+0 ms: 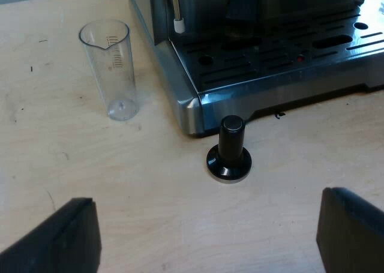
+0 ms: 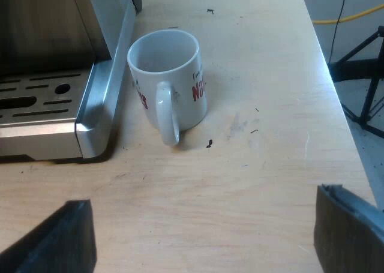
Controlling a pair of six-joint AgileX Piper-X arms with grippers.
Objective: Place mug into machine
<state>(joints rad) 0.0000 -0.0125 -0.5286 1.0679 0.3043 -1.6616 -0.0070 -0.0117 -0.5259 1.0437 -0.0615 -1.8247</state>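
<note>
A white mug [image 2: 171, 87] with red lettering stands upright on the wooden table, close beside the corner of the espresso machine's drip tray [image 2: 42, 114], its handle turned toward my right gripper. My right gripper [image 2: 204, 237] is open, its black fingers [image 2: 63, 240] spread wide and well short of the mug, nothing between them. My left gripper [image 1: 207, 237] is open too, hanging over bare table short of a tamper with a black knob [image 1: 229, 151], which stands just off the espresso machine's [image 1: 264, 63] tray corner.
A clear measuring glass [image 1: 111, 66] stands upright beside the machine's side. A steam wand [image 1: 176, 9] hangs over the slotted drip tray. The table's edge [image 2: 327, 63] runs past the mug, with a black stand and a yellow cable beyond it.
</note>
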